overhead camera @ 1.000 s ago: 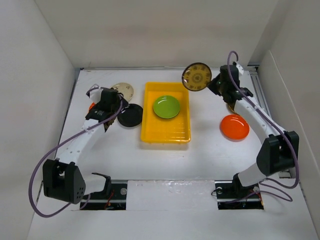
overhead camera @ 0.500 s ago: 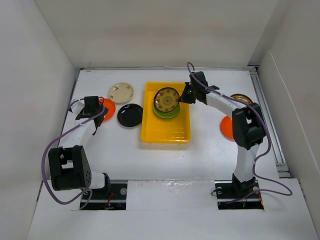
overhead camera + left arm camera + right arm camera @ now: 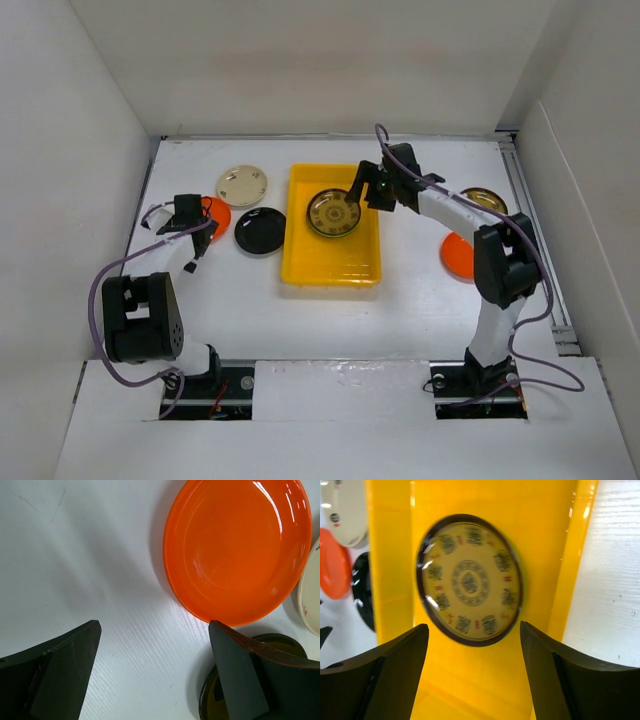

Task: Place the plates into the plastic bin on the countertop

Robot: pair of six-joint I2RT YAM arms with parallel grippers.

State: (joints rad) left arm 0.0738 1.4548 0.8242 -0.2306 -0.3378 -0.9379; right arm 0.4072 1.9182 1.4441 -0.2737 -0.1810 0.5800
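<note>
The yellow plastic bin (image 3: 333,262) stands mid-countertop. A gold-patterned plate (image 3: 333,213) lies flat in it, seen also in the right wrist view as the plate (image 3: 470,580) on the bin floor (image 3: 470,680). My right gripper (image 3: 362,189) hovers open just above that plate's edge, its jaws (image 3: 472,627) holding nothing. My left gripper (image 3: 195,225) is open (image 3: 154,630) over bare countertop beside an orange plate (image 3: 237,550), touching nothing. A black plate (image 3: 260,231) and a beige plate (image 3: 242,185) lie left of the bin. The left orange plate (image 3: 214,212) is partly behind the arm.
A second orange plate (image 3: 455,256) and another gold-patterned plate (image 3: 486,199) lie right of the bin, partly hidden by the right arm. White walls enclose the countertop (image 3: 300,320) on three sides. The arm bases sit at the near edge.
My right arm carried the gold-patterned plate from the back right over the bin, laid it on the lime green plate and opened. My left arm drew back slightly beside the orange plate.
</note>
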